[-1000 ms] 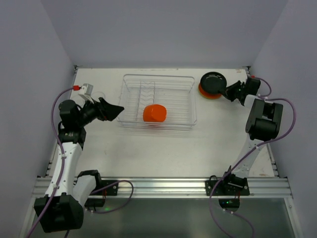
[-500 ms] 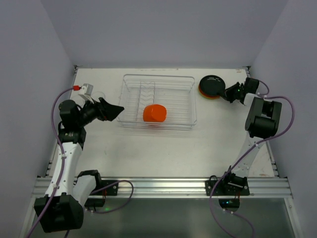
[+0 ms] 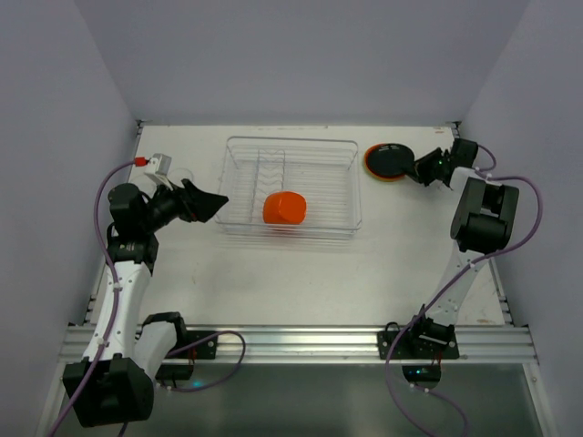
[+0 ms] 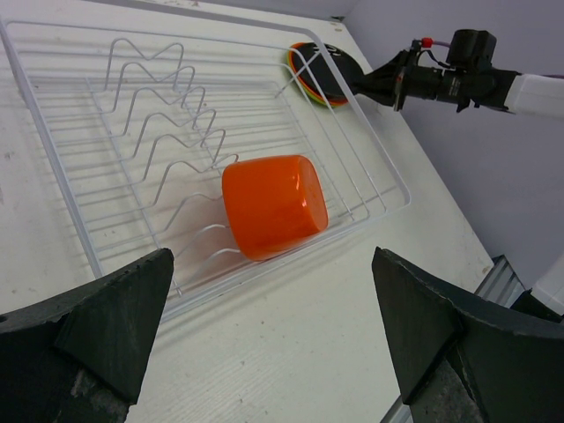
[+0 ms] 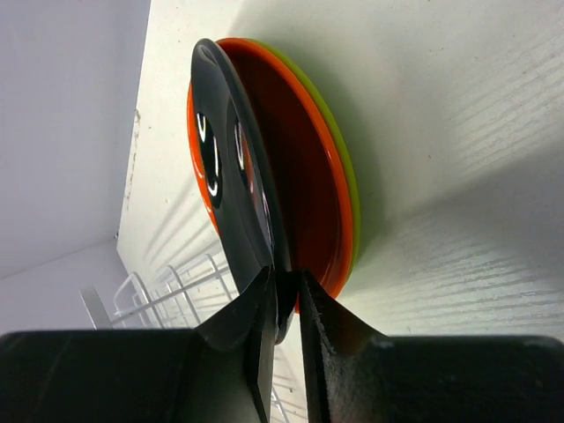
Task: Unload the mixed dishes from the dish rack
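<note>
**Desk** [image 3: 301, 282], white, walled on the left, far and right sides. One broad bare band runs between the near rail and the rack. A narrower bare strip lies behind the rack.

**Left gripper** [image 3: 219, 208], count 1. It sits at the rack's left wall, close to it but not touching. Its fingers [image 4: 97, 326] are spread wide, hold nothing, and point across the rack.

**Dish rack** [image 3: 291, 139], count 1. It is clear wire with rounded corners and stands mid-desk in the far half. Zigzag plate slots run along its left part.

**Orange cup** [image 3: 284, 208], count 1. It lies on its side on the rack floor, right of the slots and toward the near wall.

**Plates**, count 3, in one stack on the desk just beside the rack's far right corner, short of the desk's right edge. The lime green plate [image 5: 339, 150] is lowest, the orange plate [image 5: 300, 159] is in the middle, and the black plate [image 3: 389, 157] is on top. The black plate's rim on the gripper's side is tilted up off the orange one.

**Right gripper** [image 3: 417, 168], count 1. It reaches in from the right, its fingers nearly together and pinching the black plate's raised rim.
</note>
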